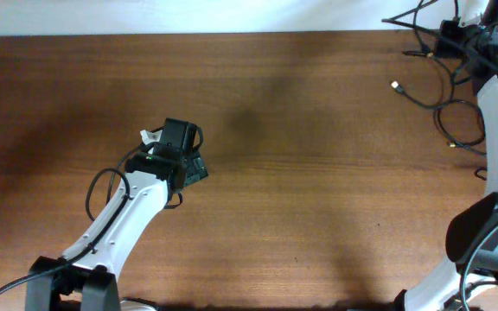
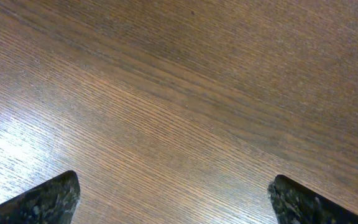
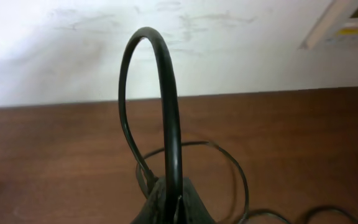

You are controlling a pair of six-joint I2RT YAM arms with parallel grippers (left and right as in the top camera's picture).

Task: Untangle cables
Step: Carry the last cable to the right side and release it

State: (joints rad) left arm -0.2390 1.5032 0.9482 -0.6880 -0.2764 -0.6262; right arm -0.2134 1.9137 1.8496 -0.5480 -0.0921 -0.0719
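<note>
The right gripper (image 3: 174, 204) is clamped on a cable (image 3: 168, 93) that loops up from its fingers, at the table's (image 1: 275, 173) far right corner. The strands overlap, so their count is unclear. The left gripper (image 2: 173, 200) is spread, well apart from them.

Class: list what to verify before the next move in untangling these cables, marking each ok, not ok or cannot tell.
1. Right gripper shut on the cable loop: ok.
2. Left gripper open, nothing between its fingers: ok.
3. Left gripper close to the cables: not ok; it hovers over bare table, far from them.
4. Plug end free of knots: cannot tell.
5. Which strands cross: cannot tell, too thin.
</note>
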